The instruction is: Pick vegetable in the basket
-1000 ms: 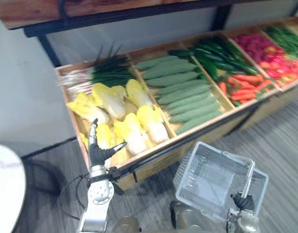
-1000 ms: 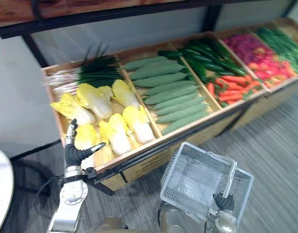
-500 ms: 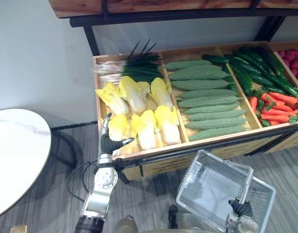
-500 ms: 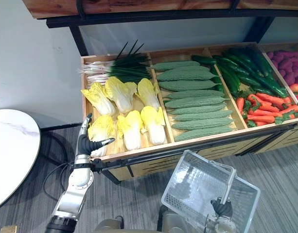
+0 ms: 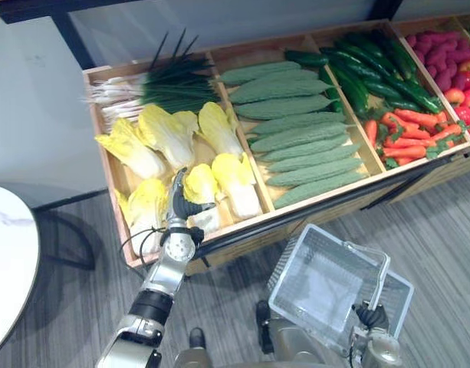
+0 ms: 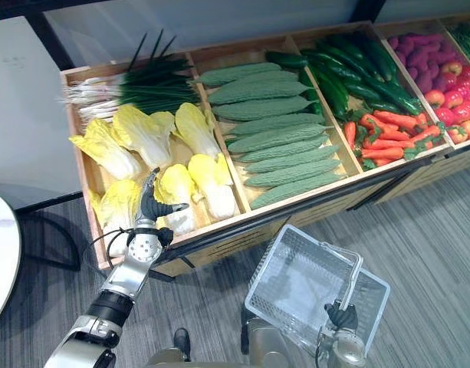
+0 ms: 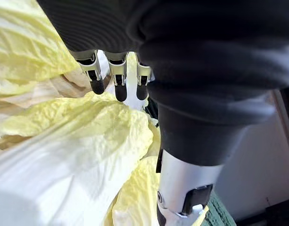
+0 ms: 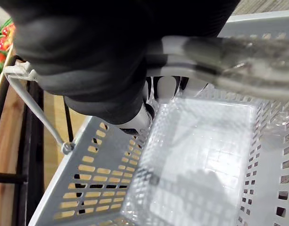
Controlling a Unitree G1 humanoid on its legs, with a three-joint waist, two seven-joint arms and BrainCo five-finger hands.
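Left eye view looks down on a long wooden display tray (image 5: 330,198) split into compartments, standing on a grey plank floor (image 5: 442,230). The leftmost compartment holds spring onions (image 5: 154,84) at the back and yellow Chinese cabbages (image 5: 167,134) in two rows in front of them. Next come bitter gourds (image 5: 296,134), then cucumbers (image 5: 365,69) with carrots (image 5: 411,134) in front.

The left hand (image 5: 179,205) is over the front row of cabbages, between the outer head (image 5: 145,208) and the middle head (image 5: 201,184). Its fingers are straight and point toward the back of the tray, and the thumb sticks out sideways toward the middle head. In the left wrist view the fingertips (image 7: 117,89) hang just above a crinkled yellow leaf (image 7: 78,136); whether they touch it I cannot tell. Nothing is gripped.

Below the tray, the right hand (image 5: 370,316) is curled round the handle (image 5: 380,280) of a pale grey plastic basket (image 5: 288,264), tilted toward the tray. A round white table (image 5: 4,268) shows at the left edge.
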